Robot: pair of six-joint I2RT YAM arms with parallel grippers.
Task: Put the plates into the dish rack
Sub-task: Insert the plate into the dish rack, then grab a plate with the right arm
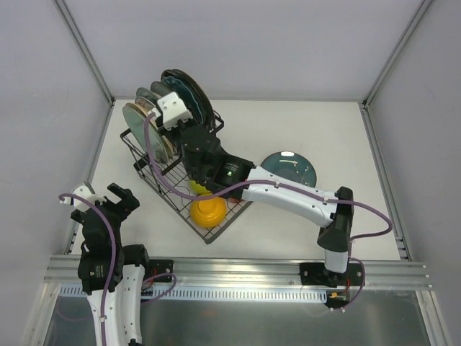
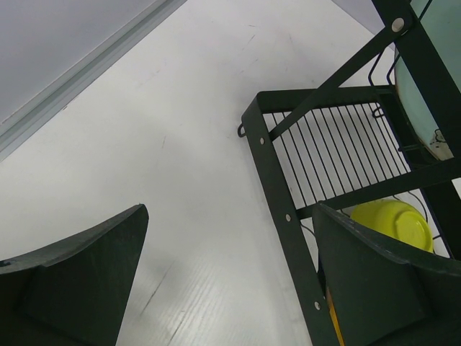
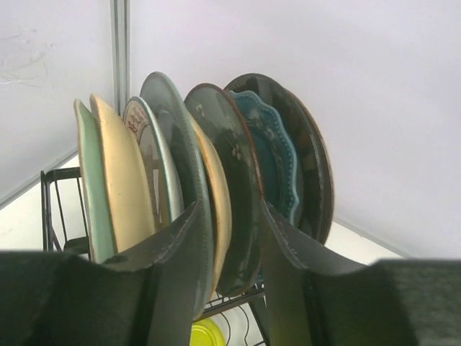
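1. Over on the far left, the left arm [image 1: 97, 267] sat near the corner of the surface [image 1: 324, 130], well apart from the plates. The left jaws were spread wide with nothing between them. In the wrist view, one dark finger [image 2: 72, 288] stood over bare white surface.
2. Just right of it stood the dish rack [image 1: 138, 164], its black wire corner showing in the left wrist view, just beside the other finger.
3. Up in the raised slotted section, the racked plates [image 1: 148, 119] stood on edge in a tight row. There was a mint green plate [image 3: 85, 180] at the left end and then a grey-blue plate [image 3: 169, 130], with tan undersides showing between them. Next came a patterned dark grey plate [image 3: 230, 158], a scalloped teal plate [image 3: 277, 144] and a dark plate [image 3: 313, 166] at the far end.
4. The right jaws were down over that row, a finger [image 3: 180, 267] on either side of the patterned dark grey plate. They were very close to it, but I couldn't tell whether they pinched it or stood just clear.
5. Below, in the flat basket part, lay a yellow bowl [image 1: 207, 211].
6. Further right, a loose teal plate [image 1: 292, 167] lay flat on the surface beside the rack, not in it. Its near edge was hidden behind the right arm [image 1: 288, 196].
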